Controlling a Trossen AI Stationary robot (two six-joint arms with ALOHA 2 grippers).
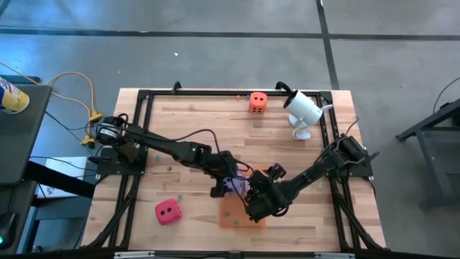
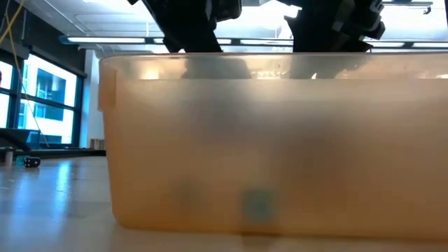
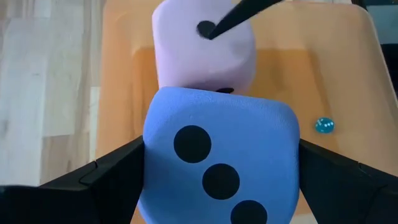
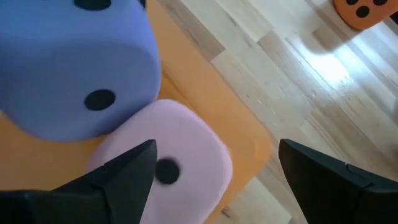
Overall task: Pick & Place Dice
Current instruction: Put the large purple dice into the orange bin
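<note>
Left gripper [image 3: 217, 177] is clamping the soft blue-purple die [image 3: 217, 162] over the translucent orange tray [image 3: 124, 81]; right gripper [image 4: 214, 168] is hovering spread around the soft pink die [image 4: 168, 162].

Setting: robotics lab or test bay. Pale wood-plank counter [image 1: 187, 119] carries a black metal frame [image 1: 144, 97] with two dark jointed arms mounted on it. White camera on a stand [image 1: 303, 109] sits at the far right corner. Yellow cable [image 1: 79, 86] runs over grey concrete floor [image 1: 215, 43] to the left. Low view: large windows [image 2: 42, 98] and ceiling strip lights [image 2: 91, 43].
</note>
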